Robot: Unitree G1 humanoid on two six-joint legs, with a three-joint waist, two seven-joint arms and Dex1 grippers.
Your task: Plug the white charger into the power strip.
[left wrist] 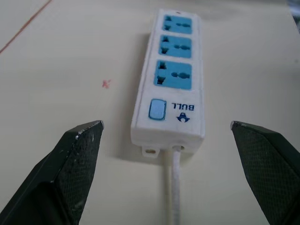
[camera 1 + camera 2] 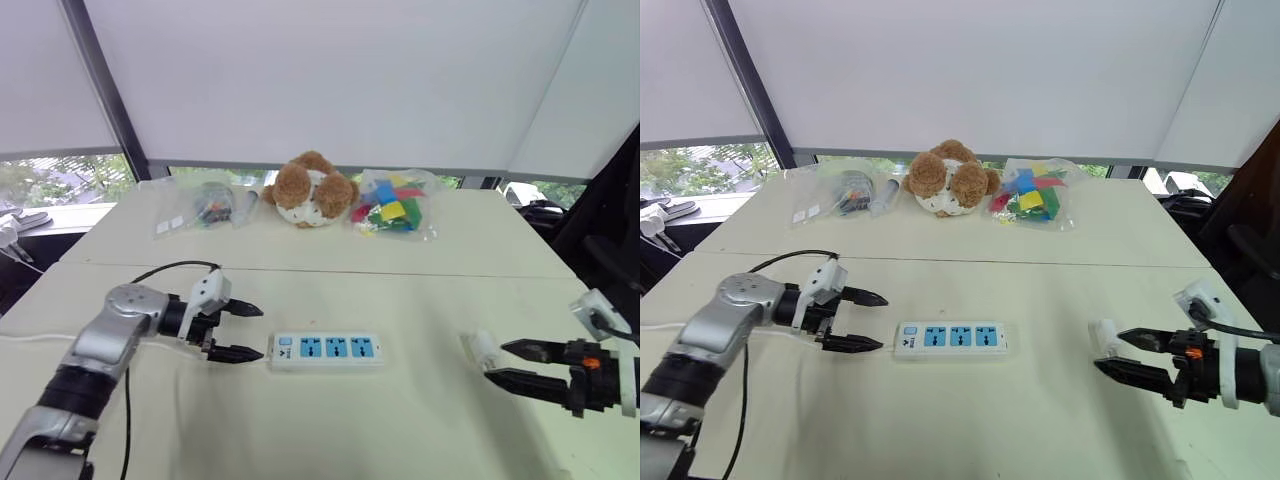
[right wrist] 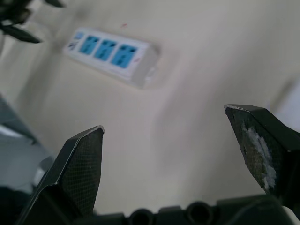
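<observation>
Plainly, the work has barely begun. The left tool [image 2: 256,333] hangs with its two fingers spread wide, just beside the switch end of the power strip [image 2: 326,351] and touching nothing; the left wrist view looks between those fingers at the strip's cord [image 1: 175,187] coming out toward them. The right tool [image 2: 496,361] is likewise spread and empty, its tips still well above the white charger [image 2: 483,349], which rests on the table [image 2: 400,300].

So the charger is not yet gripped, lifted or turned, and all three blue sockets on the strip are vacant. What is left, by my reckoning, is everything: reach down, close on the charger, carry it across to the strip, line its pins to a socket and press it home, perhaps with the left tool steadying the strip.

Charger and strip lie well apart, with bare table between them, so nothing blocks the path. At the far side, well clear, sit a plush bear [image 2: 310,190], a bag of coloured blocks [image 2: 393,212] and a bag of small items [image 2: 205,208].
</observation>
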